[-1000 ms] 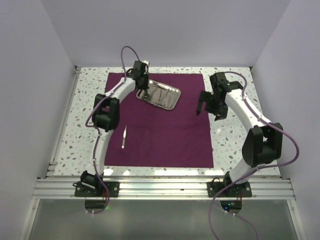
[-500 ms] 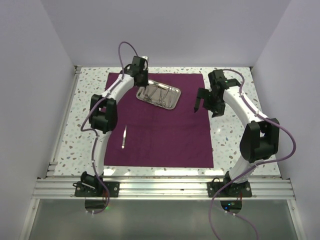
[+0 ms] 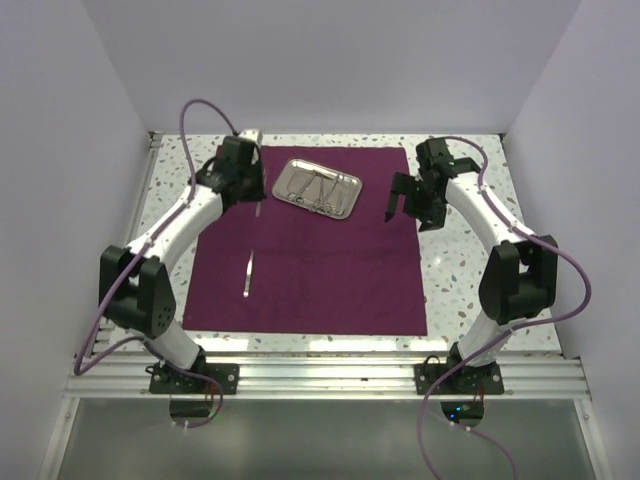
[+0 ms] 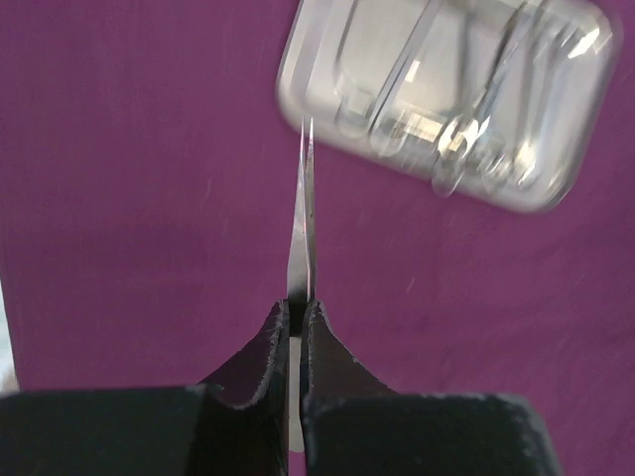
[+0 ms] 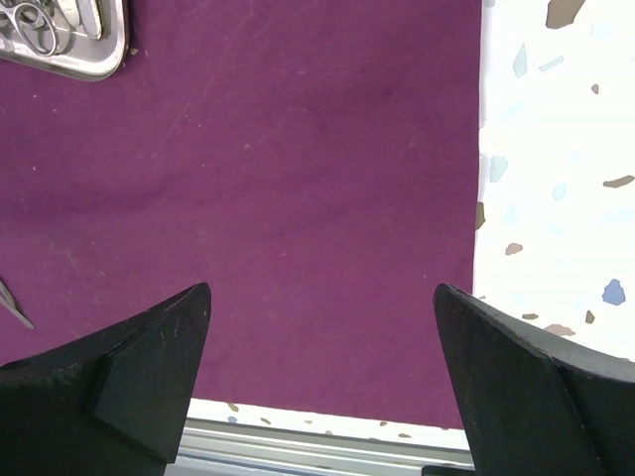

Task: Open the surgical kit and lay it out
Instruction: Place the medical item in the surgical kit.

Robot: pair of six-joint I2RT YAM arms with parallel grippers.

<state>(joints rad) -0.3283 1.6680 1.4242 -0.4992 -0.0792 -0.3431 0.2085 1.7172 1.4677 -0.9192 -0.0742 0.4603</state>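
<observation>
1. The left end effector [image 4: 298, 317] had withdrawn from above the tray [image 3: 354, 200] to a position over the cloth [image 3: 330, 270], left of the tray.
2. Its fingers were pressed together, pinching a slim silver tool [image 4: 302, 218] whose tip pointed toward the tray. The tool type could not be determined.
3. The tray sat on the far part of the cloth. It had shifted only slightly and held the ring-handled instruments [image 3: 318, 188].
4. The tweezers [image 3: 248, 273] lay unmoved on the near left part of the cloth.
5. The right end effector [image 5: 319, 293] was spread wide and empty. It had edged inward above the right part of the cloth, near the bare counter [image 3: 460, 270].
6. Judgement: a second tool had been extracted. Placement beside the tweezers likely came next, with the ring-handled instruments left to lay out.
</observation>
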